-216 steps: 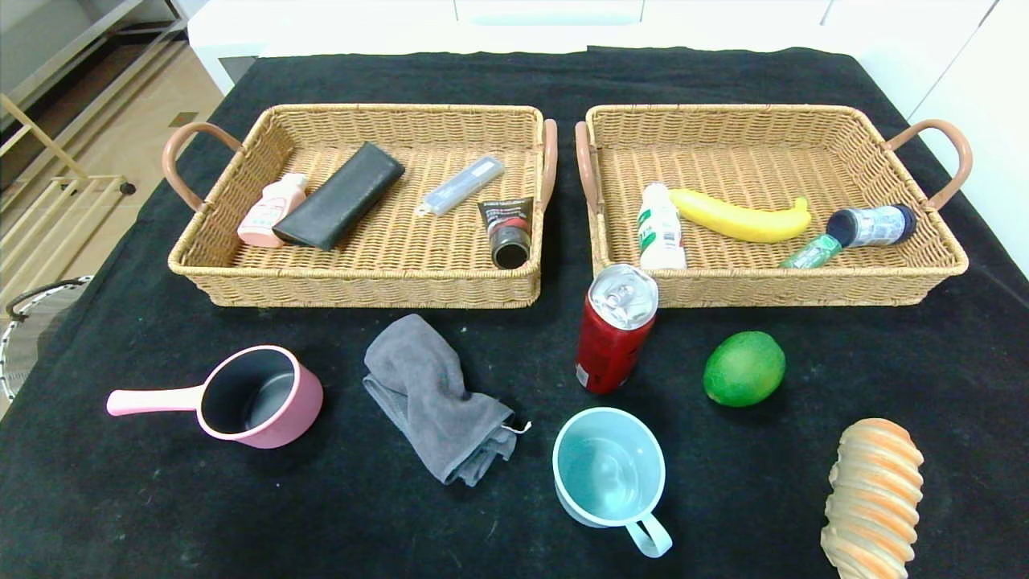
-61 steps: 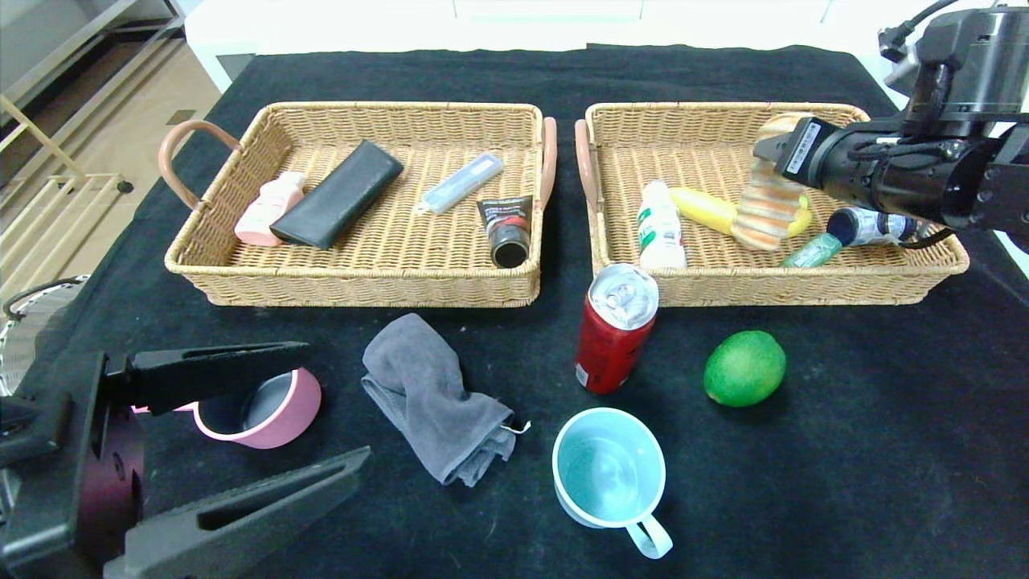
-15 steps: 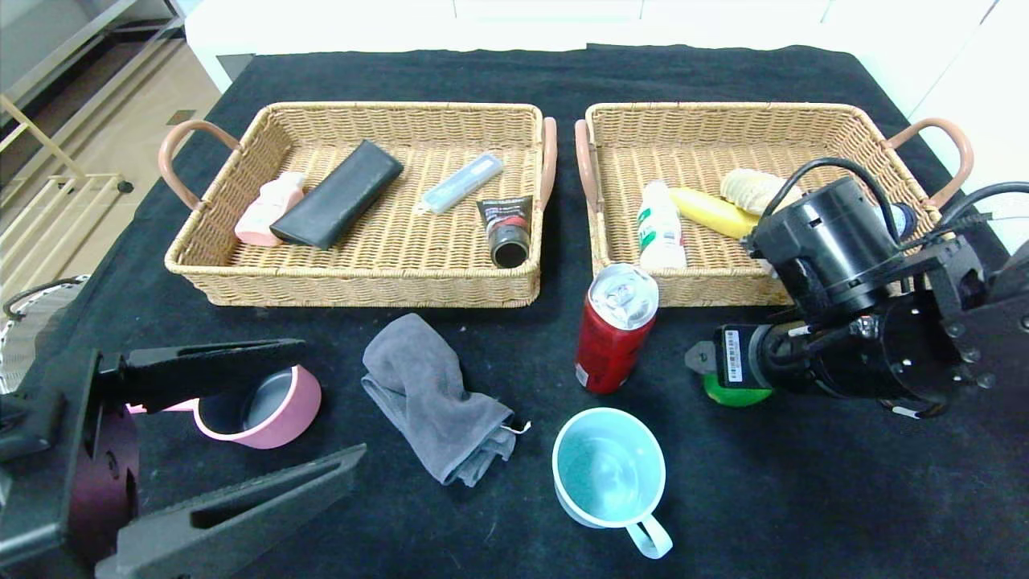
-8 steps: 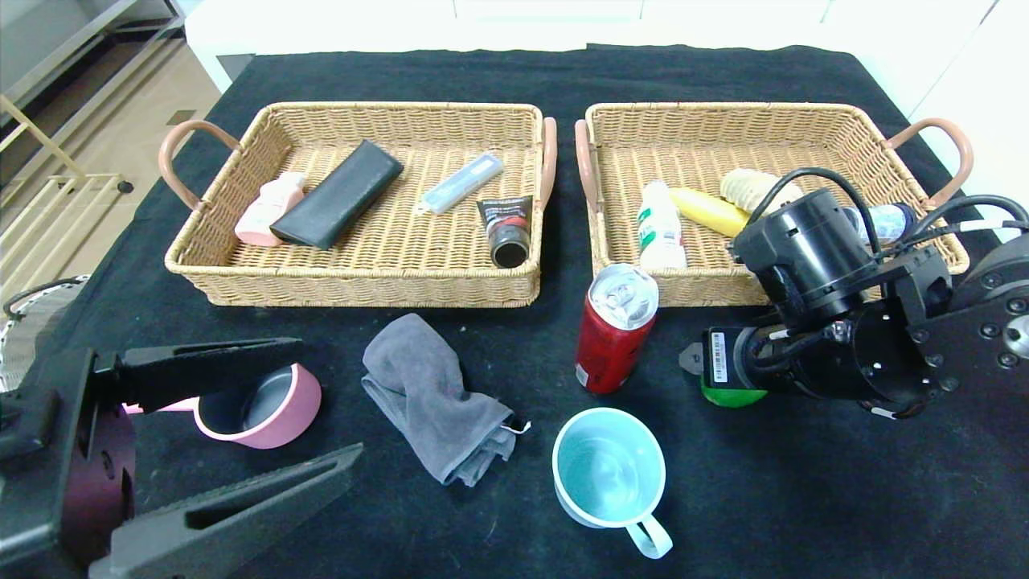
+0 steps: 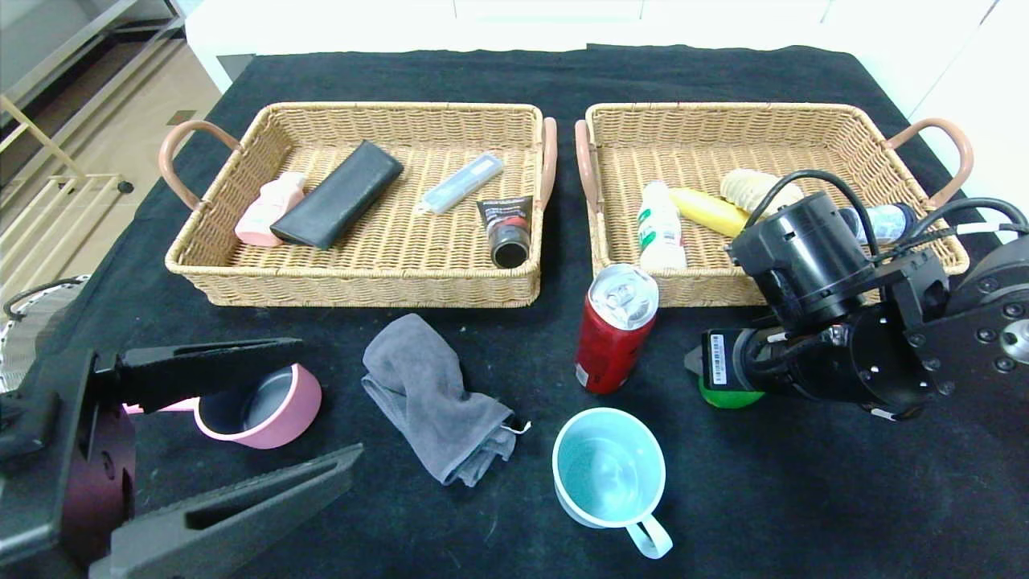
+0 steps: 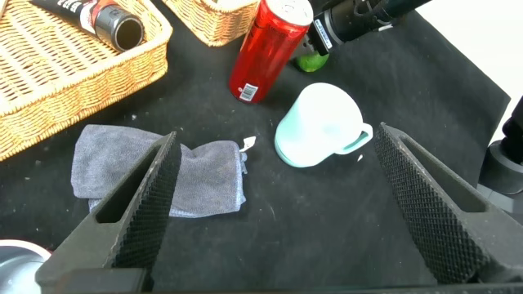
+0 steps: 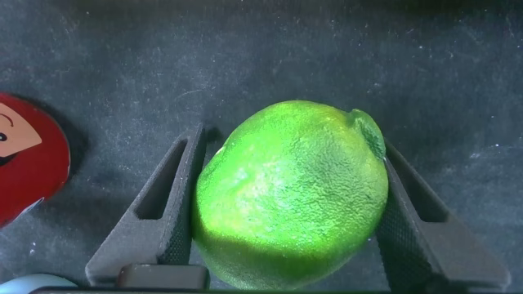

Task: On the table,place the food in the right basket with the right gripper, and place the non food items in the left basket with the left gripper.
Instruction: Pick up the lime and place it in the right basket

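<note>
Currently, the right gripper (image 7: 286,212) grasps the lime (image 7: 292,192).
The lime (image 5: 727,395) rests on the table (image 5: 804,498), right of centre, between the can (image 5: 615,328) and the right edge, both fingers pressed against its sides. The left gripper (image 5: 217,438) hangs near the front-left corner, fingers spread wide, beside the pot (image 5: 261,406).

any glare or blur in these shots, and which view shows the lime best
Head view: even light, a bright glint on the red can's top, and the right arm hides most of the lime. Right wrist view: the lime is sharp and fills the frame between the right gripper fingers, so this view is best. Left wrist view: the left gripper fingers loom large in the foreground.
</note>
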Robot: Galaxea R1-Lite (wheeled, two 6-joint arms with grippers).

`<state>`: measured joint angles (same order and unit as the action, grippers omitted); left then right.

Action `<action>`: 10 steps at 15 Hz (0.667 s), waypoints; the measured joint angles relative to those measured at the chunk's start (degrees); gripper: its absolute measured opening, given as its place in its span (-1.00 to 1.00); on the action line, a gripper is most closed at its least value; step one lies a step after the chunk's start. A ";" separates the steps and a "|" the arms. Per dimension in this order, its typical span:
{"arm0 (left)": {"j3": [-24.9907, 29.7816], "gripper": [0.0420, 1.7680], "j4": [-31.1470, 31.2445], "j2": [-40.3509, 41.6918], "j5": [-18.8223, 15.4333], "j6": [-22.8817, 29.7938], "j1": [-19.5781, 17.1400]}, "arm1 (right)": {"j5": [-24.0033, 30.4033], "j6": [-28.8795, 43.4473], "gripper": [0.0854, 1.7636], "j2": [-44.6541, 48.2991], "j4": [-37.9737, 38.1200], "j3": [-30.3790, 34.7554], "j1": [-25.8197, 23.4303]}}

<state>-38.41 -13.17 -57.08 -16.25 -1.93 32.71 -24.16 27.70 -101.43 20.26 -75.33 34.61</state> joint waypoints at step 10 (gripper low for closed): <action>0.18 0.94 0.00 0.00 -0.01 -0.27 0.01 | 0.07 0.00 0.40 -0.30 0.22 -0.06 0.01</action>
<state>-38.23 -13.17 -57.08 -16.26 -2.19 32.72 -24.09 27.70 -101.73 20.48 -75.39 34.62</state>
